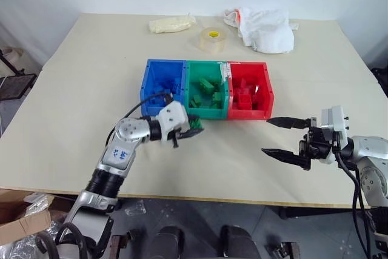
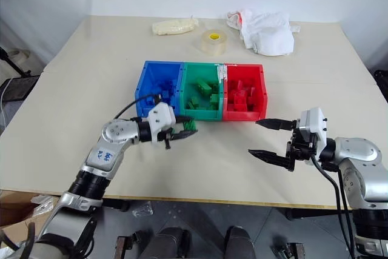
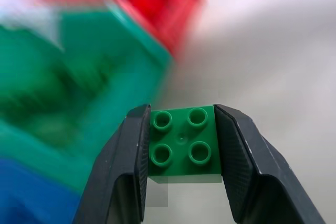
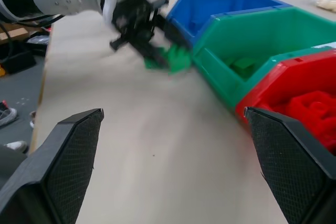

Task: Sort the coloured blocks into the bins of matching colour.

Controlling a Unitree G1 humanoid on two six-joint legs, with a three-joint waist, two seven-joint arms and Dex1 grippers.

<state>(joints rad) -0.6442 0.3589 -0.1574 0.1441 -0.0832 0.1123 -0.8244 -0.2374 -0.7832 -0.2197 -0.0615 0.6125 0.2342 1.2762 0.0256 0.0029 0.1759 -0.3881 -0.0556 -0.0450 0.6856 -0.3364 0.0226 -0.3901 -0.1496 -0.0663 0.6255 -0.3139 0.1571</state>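
Note:
A green studded block (image 3: 181,140) sits clamped between the fingers of my left gripper (image 1: 187,130), held above the table just in front of the green bin's front wall (image 1: 203,112). The right wrist view shows that same block (image 4: 170,59) close to the bin. The blue bin (image 1: 145,86), green bin and red bin (image 1: 268,92) stand joined in a row at mid-table. Each holds blocks of its own colour: blue (image 1: 171,83), green (image 1: 207,91) and red (image 1: 244,96). My right gripper (image 1: 267,136) is open and empty over the table, right of and in front of the red bin.
Behind the bins, near the table's far edge, are a clear tape roll (image 1: 213,39), a white cloth (image 1: 267,28) and a cream-coloured bundle (image 1: 171,24). Bare tabletop (image 1: 230,156) lies between the two grippers.

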